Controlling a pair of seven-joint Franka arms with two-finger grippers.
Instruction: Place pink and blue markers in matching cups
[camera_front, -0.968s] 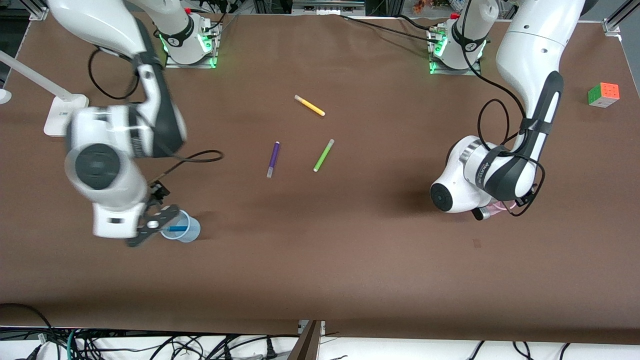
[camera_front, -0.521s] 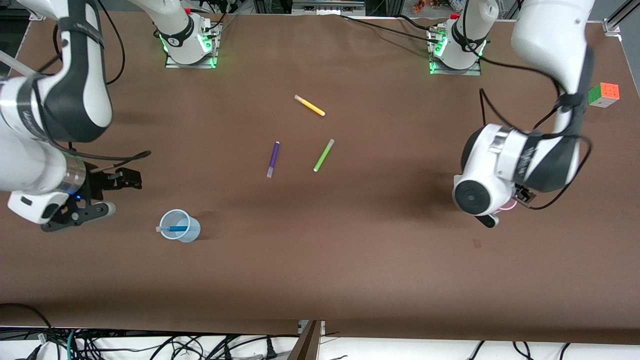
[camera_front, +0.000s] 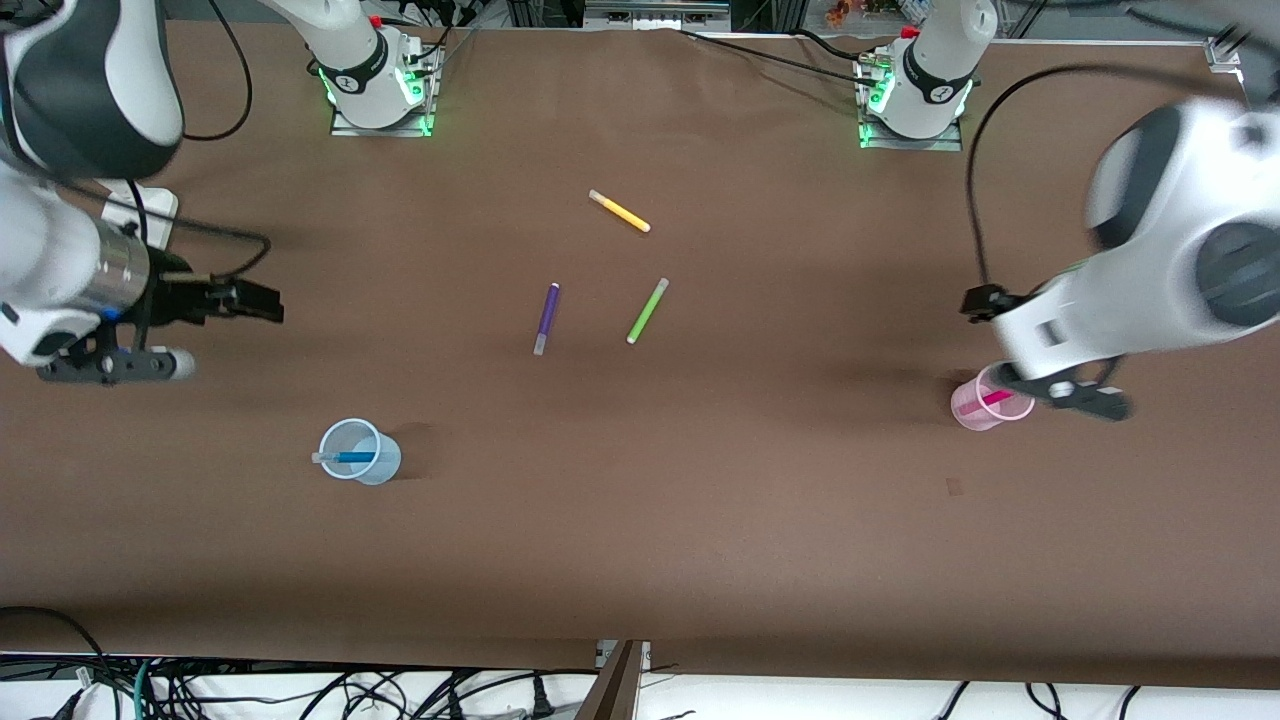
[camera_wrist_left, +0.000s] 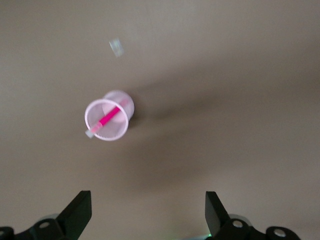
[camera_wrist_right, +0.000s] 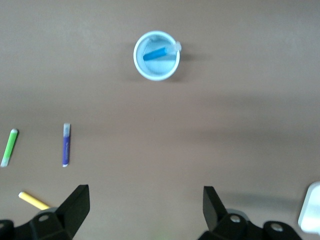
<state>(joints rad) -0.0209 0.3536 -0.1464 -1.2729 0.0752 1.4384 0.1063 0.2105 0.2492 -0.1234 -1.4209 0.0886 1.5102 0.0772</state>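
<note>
The pale blue cup (camera_front: 358, 462) stands upright toward the right arm's end with the blue marker (camera_front: 345, 457) leaning inside it. The right wrist view shows the same cup (camera_wrist_right: 160, 70) and marker (camera_wrist_right: 154, 53). The pale pink cup (camera_front: 975, 412) stands toward the left arm's end and holds the pink marker (camera_front: 987, 400); both show in the left wrist view, cup (camera_wrist_left: 120, 129) and marker (camera_wrist_left: 110, 116). My right gripper (camera_front: 110, 365) (camera_wrist_right: 145, 207) is open, empty, raised, apart from the blue cup. My left gripper (camera_front: 1065, 393) (camera_wrist_left: 148, 210) is open, empty, raised beside the pink cup.
A purple pen (camera_front: 546, 318), a green pen (camera_front: 647, 310) and a yellow pen (camera_front: 620, 211) lie mid-table, farther from the front camera than the cups. A white lamp base (camera_front: 152, 205) sits at the right arm's end. A small patch (camera_front: 953, 487) marks the table near the pink cup.
Both grippers have risen and the right one has drawn away from the blue cup toward its own end of the table. The pink cup, hidden under the left hand before, now shows. Both markers stay in the cups.
</note>
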